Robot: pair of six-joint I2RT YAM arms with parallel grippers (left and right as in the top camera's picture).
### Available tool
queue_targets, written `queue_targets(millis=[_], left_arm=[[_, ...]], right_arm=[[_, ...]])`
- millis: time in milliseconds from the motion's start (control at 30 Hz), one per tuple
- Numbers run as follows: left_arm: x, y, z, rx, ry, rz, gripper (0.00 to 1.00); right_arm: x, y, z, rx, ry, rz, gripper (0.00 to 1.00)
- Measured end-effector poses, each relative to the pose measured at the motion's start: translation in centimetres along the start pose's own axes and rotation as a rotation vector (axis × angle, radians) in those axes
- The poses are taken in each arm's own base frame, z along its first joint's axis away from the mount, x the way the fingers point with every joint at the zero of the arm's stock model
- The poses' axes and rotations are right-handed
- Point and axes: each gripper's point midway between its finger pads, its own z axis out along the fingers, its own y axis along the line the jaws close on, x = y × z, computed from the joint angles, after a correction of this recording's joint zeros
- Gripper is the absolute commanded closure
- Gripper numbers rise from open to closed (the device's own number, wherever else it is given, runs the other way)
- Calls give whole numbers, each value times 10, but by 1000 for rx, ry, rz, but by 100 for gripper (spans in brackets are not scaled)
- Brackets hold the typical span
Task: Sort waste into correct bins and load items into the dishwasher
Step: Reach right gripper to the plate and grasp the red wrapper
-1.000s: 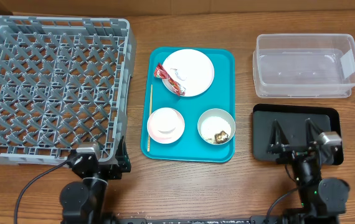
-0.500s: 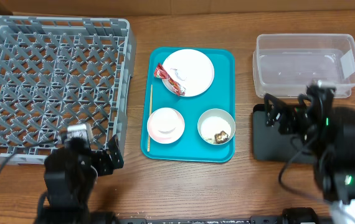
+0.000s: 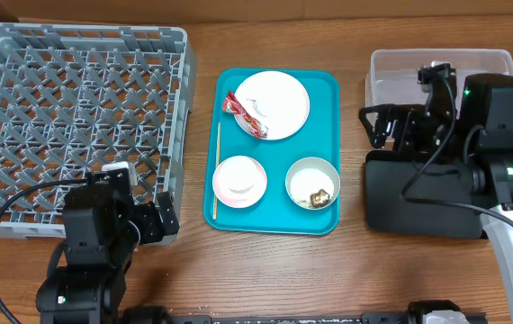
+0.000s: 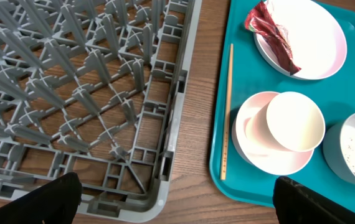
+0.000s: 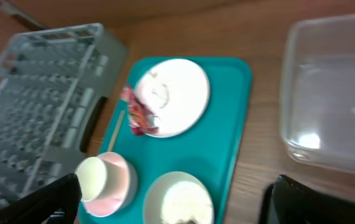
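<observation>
Since a second ago both arms have risen from rest: the right gripper has swung from the black tray to the tub's left end, while the left gripper sits by the rack's near corner. Both have their jaws spread wide and hold nothing. The right arm seems headed for the wrapper, which lies across the plate's left rim. It would do best to pinch the overhanging end so the plate stays put. On the teal tray, the pink bowl holds the cup, and the grey bowl holds rice and a lump. The tub, black tray and rack are empty.
</observation>
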Motion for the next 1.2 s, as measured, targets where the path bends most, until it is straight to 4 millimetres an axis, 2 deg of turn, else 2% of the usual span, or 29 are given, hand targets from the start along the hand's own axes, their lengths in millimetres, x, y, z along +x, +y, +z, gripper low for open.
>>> queue_targets(millis=[133, 267, 500, 567, 700, 833, 933, 1067, 1200], left_arm=[[0, -1, 0, 8, 1, 0, 0], [0, -2, 0, 12, 2, 0, 0], [0, -3, 0, 16, 1, 0, 0], [0, -3, 0, 16, 2, 0, 0], [0, -3, 0, 16, 2, 0, 0], [0, -3, 0, 16, 2, 0, 0], [1, -3, 0, 15, 5, -1, 0], [1, -3, 0, 15, 6, -3, 0], [1, -3, 0, 15, 7, -8, 0]], right_arm=[[2, 27, 11, -66, 14, -53, 0], [8, 59, 33, -98, 66, -122, 0], [10, 101, 84, -72, 135, -234, 0], [10, 109, 101, -58, 147, -256, 4], [16, 113, 142, -26, 155, -286, 11], [35, 104, 187, 5, 198, -296, 13], [50, 95, 212, 23, 231, -290, 15], [68, 92, 239, 24, 262, -286, 25], [80, 101, 257, 2, 264, -294, 26]])
